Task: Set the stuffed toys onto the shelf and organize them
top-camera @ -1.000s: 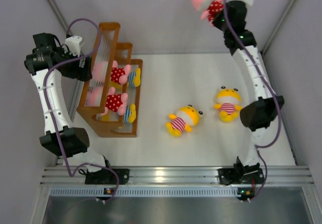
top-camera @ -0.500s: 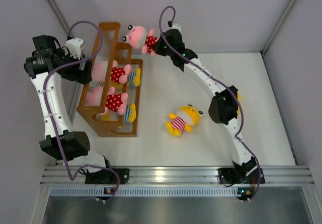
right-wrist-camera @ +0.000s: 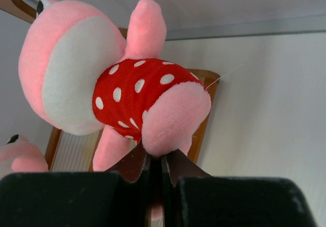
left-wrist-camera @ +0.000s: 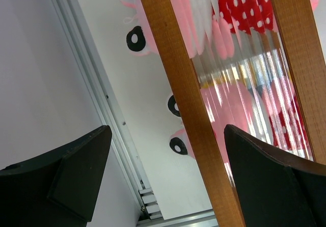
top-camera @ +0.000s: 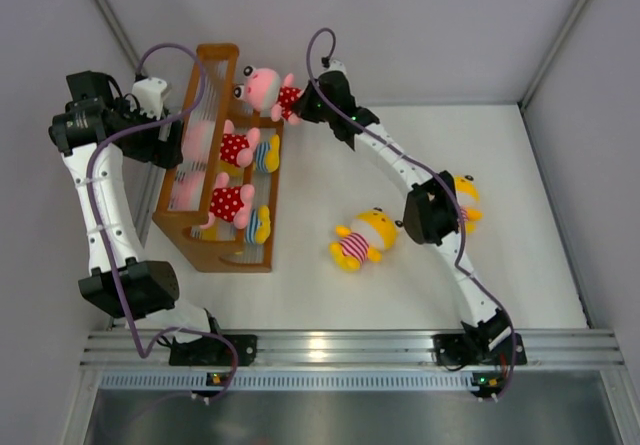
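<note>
white table (top-camera: pixel 310 295) bears the shelf (top-camera: pixel 228 257), a yellow-headed toy (top-camera: pixel 365 237) and a second toy (top-camera: pixel 467 197)

No writing, label, brand, number or sign can be read in any view. The pink stuffed toy (right-wrist-camera: pixel 127 94) at the far end of the shelf (top-camera: pixel 218 57) shows only white dots, the yellow stuffed toy (top-camera: pixel 365 237) only stripes, and the shelf is bare wood.

Shelf (top-camera: pixel 220 165) at table (top-camera: pixel 330 295) left. Four toys on tiers, it seems: far pair (top-camera: pixel 236 149), near pair (top-camera: pixel 229 204). Left gripper (top-camera: pixel 168 139) just left of shelf. Right gripper (top-camera: pixel 300 107) at shelf far-right corner, held toy (top-camera: pixel 265 87) over far end. Centre toy (top-camera: pixel 365 237) on table right of shelf; another toy (top-camera: pixel 466 193) further right, partly behind right arm (top-camera: pixel 430 215)
</note>
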Controlling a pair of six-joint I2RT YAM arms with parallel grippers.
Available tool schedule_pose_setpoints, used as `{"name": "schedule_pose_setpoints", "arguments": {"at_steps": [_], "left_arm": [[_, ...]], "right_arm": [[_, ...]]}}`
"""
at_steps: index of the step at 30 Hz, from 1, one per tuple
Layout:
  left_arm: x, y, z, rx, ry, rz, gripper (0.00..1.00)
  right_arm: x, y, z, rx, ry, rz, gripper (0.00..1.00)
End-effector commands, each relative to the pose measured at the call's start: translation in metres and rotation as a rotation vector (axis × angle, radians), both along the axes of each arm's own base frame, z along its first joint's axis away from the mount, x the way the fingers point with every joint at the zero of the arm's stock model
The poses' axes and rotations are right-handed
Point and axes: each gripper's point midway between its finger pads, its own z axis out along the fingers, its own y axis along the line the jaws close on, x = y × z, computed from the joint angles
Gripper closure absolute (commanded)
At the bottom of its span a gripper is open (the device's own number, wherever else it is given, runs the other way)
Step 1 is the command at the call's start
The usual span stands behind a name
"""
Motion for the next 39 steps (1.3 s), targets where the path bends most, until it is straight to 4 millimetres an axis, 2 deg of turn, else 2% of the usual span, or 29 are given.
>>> {"name": "schedule_pose_setpoints", "arguments": {"at_steps": [1,8,12,16,19,20,23,26,31,34,35,39], "left_arm": [[-0.002,-0.002,0.015,0.025,-0.057,-0.019,0.02],[0.0,-0.001,0.013,0.027,-0.052,-0.018,0.02],[0.0,-0.003,0.013,0.017,-0.053,-0.022,0.02],[0.0,-0.003,0.013,0.017,-0.054,-0.023,0.02],[0.0,-0.003,0.012,0.012,-0.05,-0.02,0.02],[0.0,-0.003,0.012,0.011,-0.049,-0.018,0.02],[0.001,-0.004,0.013,0.005,-0.052,-0.02,0.02],[0.001,-0.004,0.012,0.005,-0.051,-0.021,0.02],[0.0,-0.005,0.01,0.002,-0.045,-0.022,0.02],[0.0,-0.005,0.011,0.002,-0.046,-0.021,0.02],[0.0,-0.005,0.011,0.003,-0.047,-0.02,0.02],[0.0,-0.005,0.011,0.006,-0.048,-0.022,0.02]], "right_arm": [[-0.016,0.024,0.022,0.04,-0.042,0.057,1.0],[-0.03,0.042,0.025,0.066,-0.051,0.145,1.0],[-0.03,0.045,0.021,0.074,-0.041,0.15,1.0],[-0.026,0.054,0.019,0.124,-0.047,0.153,0.91],[-0.027,0.063,0.03,0.178,-0.072,0.164,0.88],[-0.027,0.064,0.032,0.179,-0.084,0.156,0.84],[-0.032,0.07,0.031,0.172,-0.09,0.153,0.78],[-0.033,0.073,0.028,0.176,-0.081,0.149,0.75],[-0.036,0.077,0.045,0.212,-0.111,0.14,0.72],[-0.034,0.077,0.048,0.237,-0.108,0.122,0.61],[-0.033,0.077,0.048,0.245,-0.105,0.121,0.52],[-0.032,0.081,0.036,0.263,-0.07,0.114,0.4]]}}
